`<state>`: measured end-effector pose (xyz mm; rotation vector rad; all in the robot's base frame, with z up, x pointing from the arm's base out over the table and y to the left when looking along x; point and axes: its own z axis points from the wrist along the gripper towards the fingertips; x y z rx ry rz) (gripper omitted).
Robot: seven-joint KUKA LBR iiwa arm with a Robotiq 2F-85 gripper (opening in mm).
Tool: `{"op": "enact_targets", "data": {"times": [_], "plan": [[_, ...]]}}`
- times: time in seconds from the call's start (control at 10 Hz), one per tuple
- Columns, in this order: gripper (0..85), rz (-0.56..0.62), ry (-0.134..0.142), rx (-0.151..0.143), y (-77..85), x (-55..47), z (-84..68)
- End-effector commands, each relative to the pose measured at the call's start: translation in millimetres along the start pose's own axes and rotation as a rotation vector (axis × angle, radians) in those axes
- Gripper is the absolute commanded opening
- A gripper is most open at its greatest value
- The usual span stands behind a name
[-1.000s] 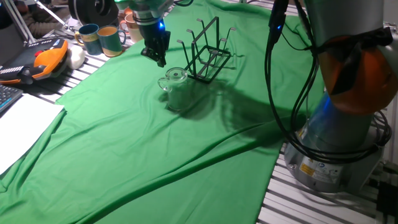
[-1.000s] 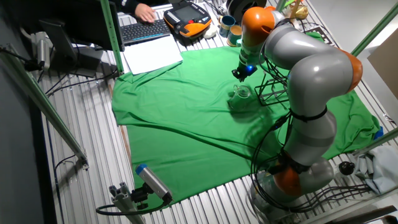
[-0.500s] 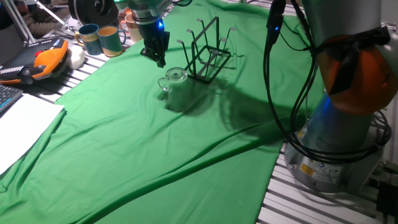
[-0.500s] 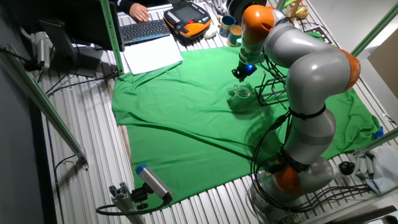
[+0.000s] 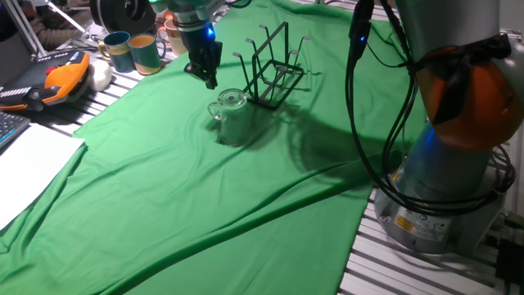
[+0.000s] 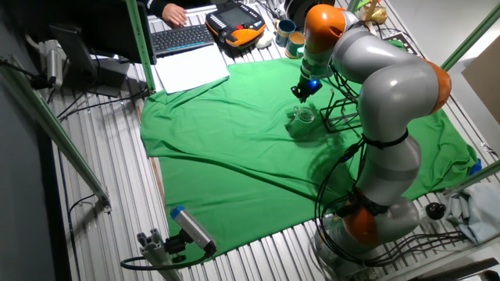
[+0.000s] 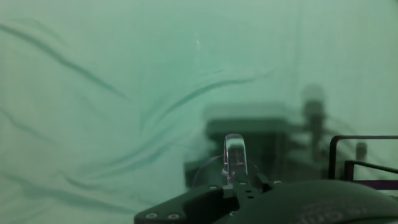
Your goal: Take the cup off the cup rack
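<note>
The cup (image 5: 230, 115), a clear glass mug with a side handle, stands upright on the green cloth just in front of the cup rack (image 5: 274, 67), a black thin-wire rack with upright prongs. It is off the rack. My gripper (image 5: 206, 75) hangs above and to the left of the cup, apart from it, holding nothing, and its fingers look slightly parted. In the other fixed view the cup (image 6: 304, 118) sits below the gripper (image 6: 301, 94), with the rack (image 6: 344, 109) to its right. In the hand view the cup's handle (image 7: 234, 158) shows low at the centre.
Two teal-and-tan mugs (image 5: 131, 51) and a pinkish mug (image 5: 173, 37) stand at the cloth's far left edge. An orange-black pendant (image 5: 49, 78), a keyboard and white paper lie left. The arm's base (image 5: 446, 197) stands at the right. The cloth has folds.
My gripper has not moved. The cup and the rack have not moved.
</note>
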<state>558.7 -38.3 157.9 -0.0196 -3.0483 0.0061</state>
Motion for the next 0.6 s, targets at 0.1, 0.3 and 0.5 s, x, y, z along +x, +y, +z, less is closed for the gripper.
{"op": "enact_targets", "data": {"times": [0.1, 0.3, 0.5], "plan": [[17.0, -0.002, -0.003, -0.008, -0.9, 2.1, -2.9], [17.0, 0.0, -0.021, -0.011, -0.6, 5.8, -4.4], [17.0, 0.003, -0.029, -0.011, 1.7, 7.5, 0.0]]}}
